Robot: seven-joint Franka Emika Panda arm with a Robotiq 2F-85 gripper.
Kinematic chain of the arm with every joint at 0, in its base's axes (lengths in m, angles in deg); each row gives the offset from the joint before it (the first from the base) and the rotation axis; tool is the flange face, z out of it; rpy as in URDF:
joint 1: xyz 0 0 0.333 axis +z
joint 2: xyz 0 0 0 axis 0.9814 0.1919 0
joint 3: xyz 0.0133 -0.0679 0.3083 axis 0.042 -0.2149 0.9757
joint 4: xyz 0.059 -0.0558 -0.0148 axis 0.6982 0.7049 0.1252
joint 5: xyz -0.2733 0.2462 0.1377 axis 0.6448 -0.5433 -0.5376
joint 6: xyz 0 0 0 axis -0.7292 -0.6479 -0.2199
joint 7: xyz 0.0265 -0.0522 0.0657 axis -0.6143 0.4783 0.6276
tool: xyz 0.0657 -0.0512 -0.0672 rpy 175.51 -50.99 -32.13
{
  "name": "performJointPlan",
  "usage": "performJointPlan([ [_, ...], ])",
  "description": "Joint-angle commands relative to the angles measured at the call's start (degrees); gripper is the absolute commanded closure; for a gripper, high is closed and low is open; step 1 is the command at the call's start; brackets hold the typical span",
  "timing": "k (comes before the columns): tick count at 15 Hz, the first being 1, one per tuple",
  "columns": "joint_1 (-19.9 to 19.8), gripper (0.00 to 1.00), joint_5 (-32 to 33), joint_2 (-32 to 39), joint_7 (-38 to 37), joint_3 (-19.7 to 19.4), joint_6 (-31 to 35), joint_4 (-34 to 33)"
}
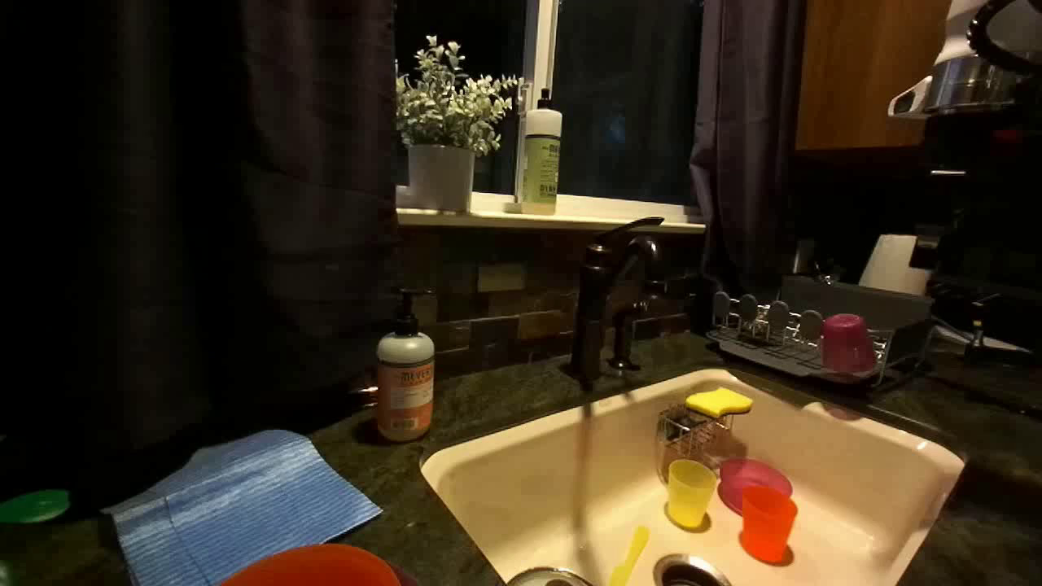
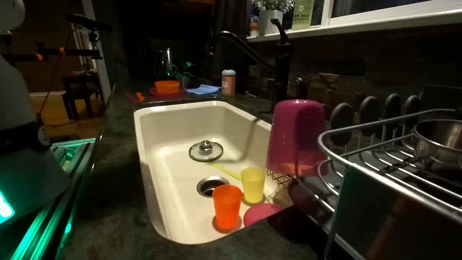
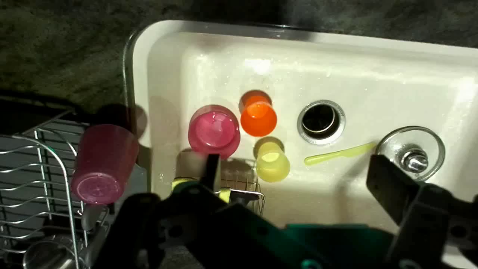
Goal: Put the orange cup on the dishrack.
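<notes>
In the wrist view, the gripper (image 3: 295,173) occupied the foreground nearest the camera, directed toward the sink (image 3: 354,74). Its fingers (image 3: 388,183) stood spread wide apart, one toward each side.

The orange cup (image 3: 258,118) was located on the floor of the sink, upright, between the pink dish (image 3: 214,129) and the drain (image 3: 321,122). The yellow cup (image 3: 273,164) stood upright just beside it. The yellow utensil (image 3: 340,154) lay flat, with one end at the edge of the glass lid (image 3: 410,153); whether these touched could not be determined. The lid rested knob upward. A wire caddy (image 1: 686,434) was positioned inside the sink and carried the yellow sponge (image 1: 719,401) on top.

The dishrack (image 1: 769,353) stood on the countertop (image 2: 112,209) next to the sink. It supported the pink cup (image 2: 297,137), inverted, at the sink-side edge, and a metal pot (image 2: 442,141).

The faucet (image 1: 594,317) was mounted between the sink and the window (image 1: 627,122). In an exterior view, a pump bottle (image 1: 405,391) stood upright near a blue cloth (image 1: 244,496). The windowsill (image 1: 586,220) held a potted plant (image 1: 444,171) and a green bottle (image 1: 541,167).
</notes>
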Motion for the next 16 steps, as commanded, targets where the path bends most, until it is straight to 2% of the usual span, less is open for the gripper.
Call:
performJointPlan([
  [1, 0.62, 0.00, 0.40, -0.01, -0.43, -0.45, -0.21, -0.14],
  [8, 0.62, 0.00, 0.40, -0.01, -0.43, -0.45, -0.21, -0.14],
  [10, -1.86, 0.00, 1.24, 1.95, -4.48, -0.28, 3.89, -0.17],
  [16, -6.09, 0.00, -1.07, 12.14, -12.63, -2.25, 13.95, 0.06],
])
